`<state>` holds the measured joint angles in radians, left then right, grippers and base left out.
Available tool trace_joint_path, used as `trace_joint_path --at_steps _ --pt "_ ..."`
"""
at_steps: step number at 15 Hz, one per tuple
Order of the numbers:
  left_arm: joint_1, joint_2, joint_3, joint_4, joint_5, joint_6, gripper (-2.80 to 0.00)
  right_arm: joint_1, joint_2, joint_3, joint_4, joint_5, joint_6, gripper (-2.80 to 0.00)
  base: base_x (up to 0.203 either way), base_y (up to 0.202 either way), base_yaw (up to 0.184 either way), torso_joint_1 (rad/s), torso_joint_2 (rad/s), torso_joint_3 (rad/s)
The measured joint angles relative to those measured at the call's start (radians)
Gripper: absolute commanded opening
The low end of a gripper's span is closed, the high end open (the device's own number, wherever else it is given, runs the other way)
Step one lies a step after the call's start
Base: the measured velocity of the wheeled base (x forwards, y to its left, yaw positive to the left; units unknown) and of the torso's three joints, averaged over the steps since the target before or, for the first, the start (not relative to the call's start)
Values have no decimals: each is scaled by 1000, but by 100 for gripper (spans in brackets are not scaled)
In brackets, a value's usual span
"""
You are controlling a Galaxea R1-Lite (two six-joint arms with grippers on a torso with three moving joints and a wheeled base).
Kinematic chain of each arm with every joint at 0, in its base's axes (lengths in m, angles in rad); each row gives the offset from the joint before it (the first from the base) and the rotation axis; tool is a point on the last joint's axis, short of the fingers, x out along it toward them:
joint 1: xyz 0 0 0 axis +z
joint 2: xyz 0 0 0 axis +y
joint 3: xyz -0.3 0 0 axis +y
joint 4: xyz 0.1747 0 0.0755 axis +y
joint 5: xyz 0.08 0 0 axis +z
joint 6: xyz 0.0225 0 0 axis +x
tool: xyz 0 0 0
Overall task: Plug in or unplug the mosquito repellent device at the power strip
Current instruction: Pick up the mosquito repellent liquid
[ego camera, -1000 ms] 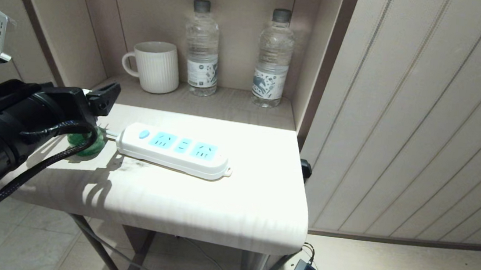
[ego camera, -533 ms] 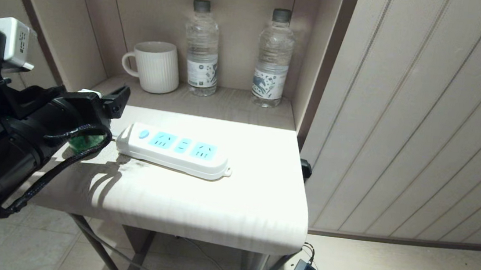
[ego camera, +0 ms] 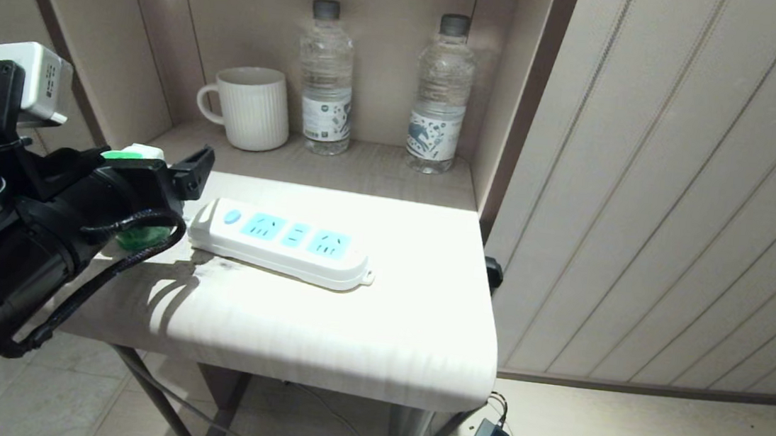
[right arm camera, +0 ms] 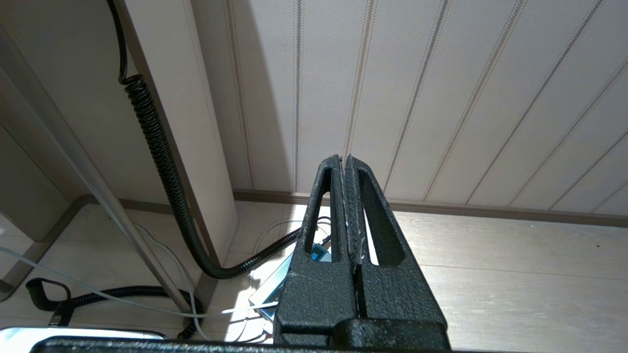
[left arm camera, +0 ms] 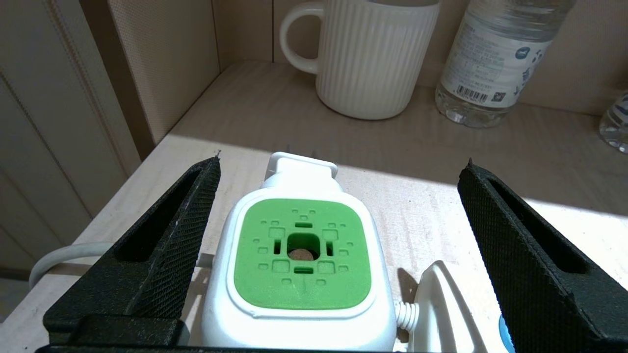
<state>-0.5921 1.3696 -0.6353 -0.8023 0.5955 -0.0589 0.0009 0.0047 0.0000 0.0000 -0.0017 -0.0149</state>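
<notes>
We see the left gripper (left arm camera: pixel 338 245) with fingers (left arm camera: pixel 167 235) wide apart either side of the mosquito repellent device (left arm camera: pixel 301 260), not clamping it; the device stands on the table (ego camera: pixel 349 328) just beside the power strip's (ego camera: pixel 282 242) button end; the right gripper's (right arm camera: pixel 347 211) fingers are pressed together, away from the strip.

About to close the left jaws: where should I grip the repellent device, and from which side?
Grip the white body of the device across its flat sides, coming nearly level from the front; the left gripper already straddles it, jaws open. Its prongs point towards the mug, so stay clear of them.
</notes>
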Motion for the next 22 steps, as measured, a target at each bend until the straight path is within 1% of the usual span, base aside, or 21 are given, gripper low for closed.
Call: trace_joint_path --at_steps 8,14,18,22 --pt "2 -3 13 4 -3 19 0 0 0 0 0 0 0 -280 0 0 0 0 0 0" --pt "10 -2 24 1 -4 62 0 0 0 0 0 0 0 -280 0 0 0 0 0 0" --pt "29 0 24 1 -5 63 0 0 0 0 0 0 0 -280 0 0 0 0 0 0" --pt "32 5 13 0 -5 64 0 0 0 0 0 0 0 -280 0 0 0 0 0 0"
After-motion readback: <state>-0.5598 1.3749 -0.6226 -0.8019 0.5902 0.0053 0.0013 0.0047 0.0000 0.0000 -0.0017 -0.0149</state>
